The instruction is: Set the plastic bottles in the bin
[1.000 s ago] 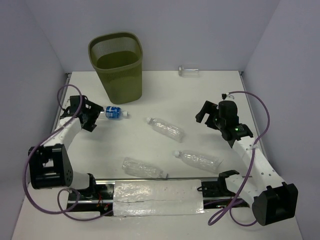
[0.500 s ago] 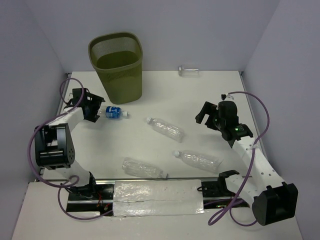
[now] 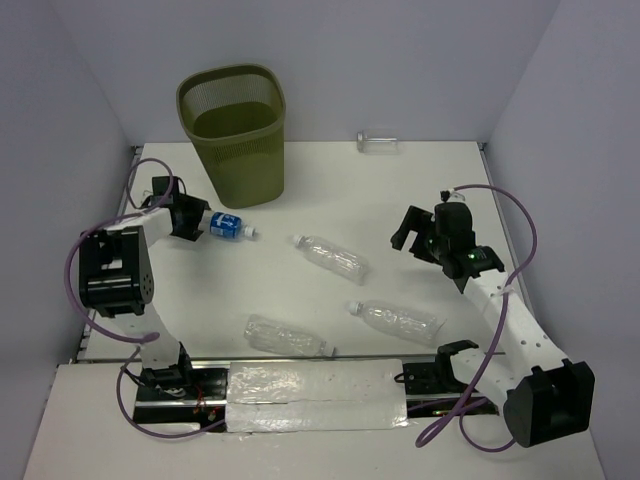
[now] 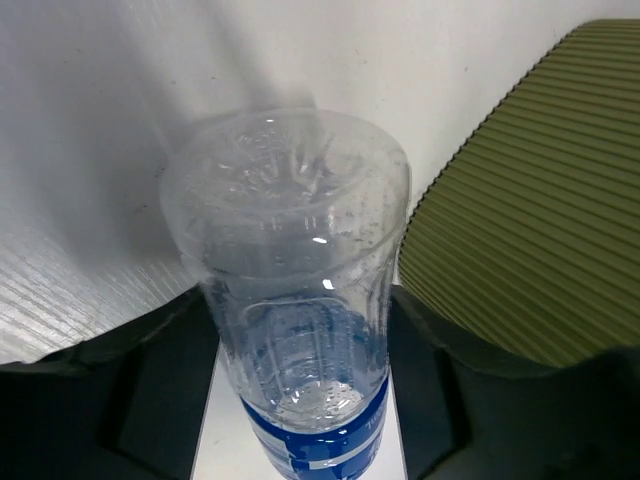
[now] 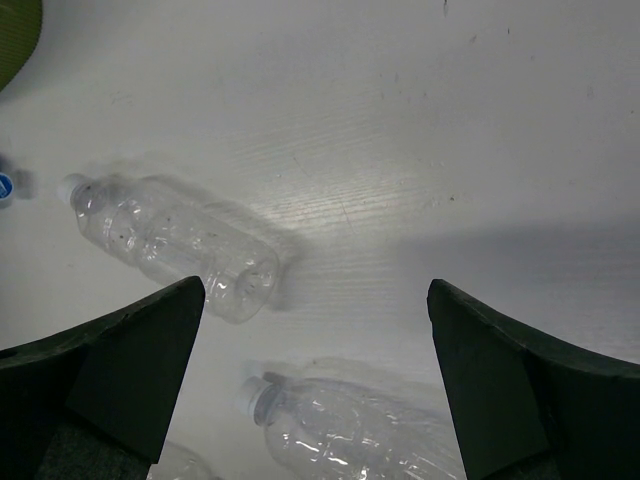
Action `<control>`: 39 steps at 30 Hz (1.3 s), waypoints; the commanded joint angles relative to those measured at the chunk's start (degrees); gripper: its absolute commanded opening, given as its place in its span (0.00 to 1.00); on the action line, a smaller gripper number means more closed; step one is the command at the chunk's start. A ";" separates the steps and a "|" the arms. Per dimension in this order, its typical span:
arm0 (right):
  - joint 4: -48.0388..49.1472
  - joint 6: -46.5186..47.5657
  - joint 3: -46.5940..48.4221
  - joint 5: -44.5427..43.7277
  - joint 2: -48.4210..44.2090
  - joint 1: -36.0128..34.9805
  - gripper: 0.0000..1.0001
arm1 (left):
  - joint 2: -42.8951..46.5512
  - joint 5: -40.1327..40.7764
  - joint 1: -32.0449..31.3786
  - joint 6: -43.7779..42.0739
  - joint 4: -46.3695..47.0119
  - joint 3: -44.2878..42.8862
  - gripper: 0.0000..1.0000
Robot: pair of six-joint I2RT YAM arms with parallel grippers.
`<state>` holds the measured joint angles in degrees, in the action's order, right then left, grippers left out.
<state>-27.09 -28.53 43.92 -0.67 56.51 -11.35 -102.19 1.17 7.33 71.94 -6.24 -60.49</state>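
- Top external view: left gripper (image 3: 192, 221) sits low over the white table (image 3: 300, 190), near the olive mesh bin (image 3: 245, 170).
- Its dark fingers (image 4: 160, 400) lie against both sides of a clear blue-labelled bottle (image 4: 300, 300), which is lying on the table.
- Right gripper (image 5: 315, 288) is wide open and empty, above the ribbed transparent bottles (image 5: 175, 245).

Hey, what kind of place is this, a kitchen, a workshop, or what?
Most likely a robotics lab test cell: a left arm and right arm bolted at the edge of a white table, plain walls boxing it in, and only staged props, loose plastic bottles and a green mesh bin.
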 commanded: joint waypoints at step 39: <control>-7.18 -1.09 10.92 -2.67 -8.17 0.19 1.00 | -11.08 0.84 -9.26 -38.99 -11.87 -77.23 0.66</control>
<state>-33.15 -30.76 50.43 -0.40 50.46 -11.35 -112.75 -1.15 -1.02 33.80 -25.28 -135.85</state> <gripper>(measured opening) 0.999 0.705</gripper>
